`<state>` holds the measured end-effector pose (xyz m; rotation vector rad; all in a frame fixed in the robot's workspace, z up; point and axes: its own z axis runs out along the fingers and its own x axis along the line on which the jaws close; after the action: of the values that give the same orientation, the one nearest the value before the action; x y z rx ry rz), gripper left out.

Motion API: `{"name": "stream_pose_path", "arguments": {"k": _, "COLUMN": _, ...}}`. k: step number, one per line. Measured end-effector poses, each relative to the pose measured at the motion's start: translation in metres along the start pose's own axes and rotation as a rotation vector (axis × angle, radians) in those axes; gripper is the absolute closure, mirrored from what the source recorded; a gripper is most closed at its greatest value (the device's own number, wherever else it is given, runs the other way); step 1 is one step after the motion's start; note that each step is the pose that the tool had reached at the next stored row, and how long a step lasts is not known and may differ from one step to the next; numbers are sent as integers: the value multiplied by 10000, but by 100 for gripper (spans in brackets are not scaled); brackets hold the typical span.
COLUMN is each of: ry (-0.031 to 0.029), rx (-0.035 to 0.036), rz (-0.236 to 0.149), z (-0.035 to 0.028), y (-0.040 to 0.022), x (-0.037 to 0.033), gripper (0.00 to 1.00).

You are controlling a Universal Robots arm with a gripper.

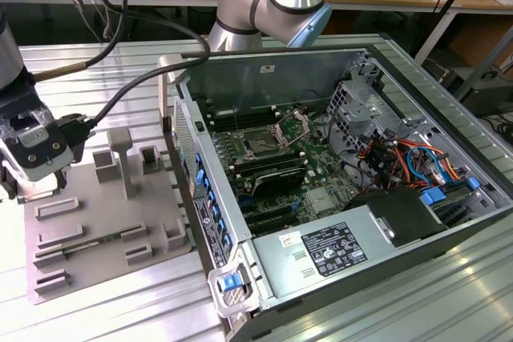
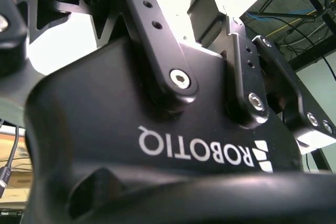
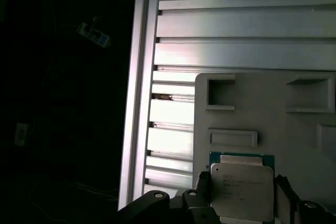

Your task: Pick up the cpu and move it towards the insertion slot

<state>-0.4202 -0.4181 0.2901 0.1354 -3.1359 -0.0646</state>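
The cpu point(image 3: 241, 190), a flat square chip with a silvery top and a green rim, sits at the grey plastic fixture's point(image 3: 273, 119) near edge in the first wrist view. My gripper point(image 3: 242, 195) straddles it, a black fingertip point(image 3: 203, 188) pressed against each side, so it looks shut on the chip. I cannot tell if the chip is lifted. In the exterior view the gripper point(image 1: 34, 174) hangs low over the fixture's point(image 1: 104, 222) left end. The insertion slot point(image 1: 260, 146) lies far to the exterior view's right on the motherboard, its metal bracket point(image 1: 292, 126) hinged up.
An open computer case point(image 1: 337, 70) with tall metal walls surrounds the motherboard. Cables point(image 1: 401, 158), a power supply point(image 1: 333, 250) and memory slots point(image 1: 272, 174) crowd around the socket. Upright grey posts point(image 1: 120, 154) rise from the fixture. The arm's cables point(image 1: 120, 94) trail across the ribbed aluminium table point(image 1: 104, 62).
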Motion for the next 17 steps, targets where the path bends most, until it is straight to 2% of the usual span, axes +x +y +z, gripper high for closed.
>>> {"name": "stream_pose_path", "arguments": {"k": 17, "ry": -1, "rx": 0, "rz": 0, "z": -68, "y": 3, "x": 0, "gripper": 45}}
